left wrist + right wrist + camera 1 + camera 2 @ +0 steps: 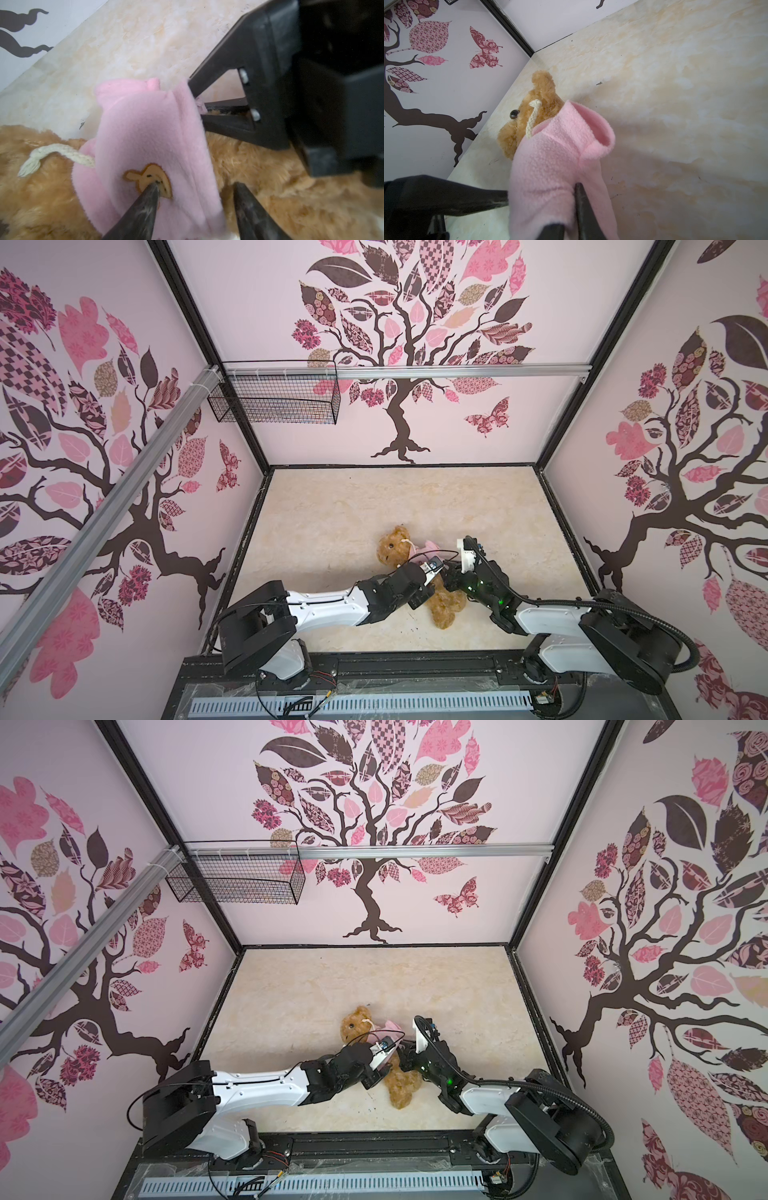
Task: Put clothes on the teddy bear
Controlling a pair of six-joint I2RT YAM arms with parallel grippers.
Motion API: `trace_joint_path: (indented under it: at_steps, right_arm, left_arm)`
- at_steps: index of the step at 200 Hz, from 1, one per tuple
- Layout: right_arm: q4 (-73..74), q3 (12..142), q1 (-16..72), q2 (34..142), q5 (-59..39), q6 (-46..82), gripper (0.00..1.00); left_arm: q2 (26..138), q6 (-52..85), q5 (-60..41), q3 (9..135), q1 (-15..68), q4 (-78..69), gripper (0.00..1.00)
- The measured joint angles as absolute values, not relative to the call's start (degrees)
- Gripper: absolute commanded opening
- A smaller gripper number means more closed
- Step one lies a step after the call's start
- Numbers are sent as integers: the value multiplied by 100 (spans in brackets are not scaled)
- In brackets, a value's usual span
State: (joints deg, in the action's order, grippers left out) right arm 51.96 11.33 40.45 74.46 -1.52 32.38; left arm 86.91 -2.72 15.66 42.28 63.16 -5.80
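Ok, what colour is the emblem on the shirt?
The emblem is orange-tan with a dark brown outline; the left wrist view shows it best.

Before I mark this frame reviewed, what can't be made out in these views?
- Torso of the teddy bear: in both top views the robot arms cover it.
- Whether its arms are in the sleeves: the pink shirt hides them in both wrist views.
- Finger bases of the left gripper: cut off by the left wrist frame edge.
- Contents of the wire basket: too small behind its mesh in both top views.
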Motion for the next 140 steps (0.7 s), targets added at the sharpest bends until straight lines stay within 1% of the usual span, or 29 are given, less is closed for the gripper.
trace_joint_path:
  at_steps: [18, 27, 38, 45, 49, 79, 91, 108, 140]
  right_arm:
    - [5148, 1133, 4042, 7446, -126, 3236, 15]
    - [5142, 1133, 4045, 7446, -115, 3223, 16]
    - [5140, 1133, 4045, 7446, -108, 3190, 20]
    - [5131, 1131, 4045, 7443, -97, 3146, 24]
    - [5122, 1131, 4047, 7443, -84, 3092, 28]
    - [5221, 1004, 4097, 7323, -89, 2685, 53]
    - [5253, 961, 4171, 7275, -117, 2429, 60]
    - [5325, 904, 4278, 7264, -60, 2213, 66]
    - [5459, 781, 4303, 7323, 78, 2097, 70]
  left_arm:
    - [8818, -294, 1776, 4322, 6326, -541, 35]
    - [8842, -346, 1835, 4340, 6329, -528, 26]
    - [8842, -316, 1863, 4342, 6333, -528, 14]
    - [8833, -292, 1863, 4342, 6331, -537, 4]
    - [8831, -353, 1850, 4340, 6331, -537, 0]
    - [8584, -207, 1603, 4294, 6287, -613, 0]
    - [8447, -139, 1417, 4292, 6252, -668, 0]
    - [8300, -71, 1184, 4289, 6202, -718, 0]
    - [8265, -23, 705, 4228, 6169, -825, 0]
